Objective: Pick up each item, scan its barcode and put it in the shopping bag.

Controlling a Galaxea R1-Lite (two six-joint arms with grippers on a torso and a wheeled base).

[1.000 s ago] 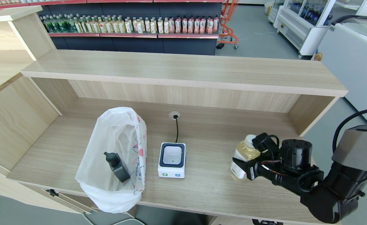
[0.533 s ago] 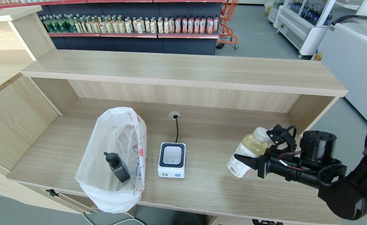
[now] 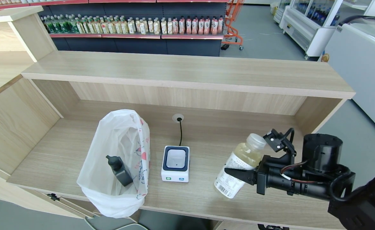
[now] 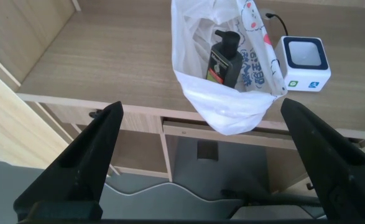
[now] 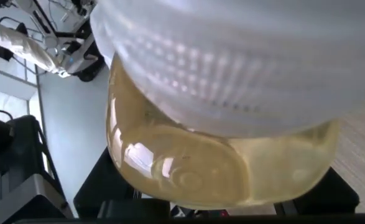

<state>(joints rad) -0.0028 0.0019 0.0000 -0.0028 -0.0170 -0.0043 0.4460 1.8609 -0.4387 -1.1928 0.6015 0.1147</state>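
Held in front of and higher than the top of the pale wooden counter [image 3: 206, 199], the left gripper [image 4: 202, 107] has its two dark fingers spread wide with nothing between them. Over the counter's near right part, the right gripper [image 3: 235, 172] is pinching a clear plastic bottle of pale yellow drink with a white cap [image 3: 245, 155] around its middle. The bottle is tilted and lifted off the wood, cap up and away toward the wrist, labelled base down toward the robot's left. Left of it, apart, sits a white square scanner box with a dark-framed window [image 3: 175, 163]. Further left stands a white plastic shopping bag [image 3: 117, 137] with a black pump bottle [image 3: 120, 169] inside. A black cable [image 3: 180, 131] runs from the scanner back to a hole in the counter.
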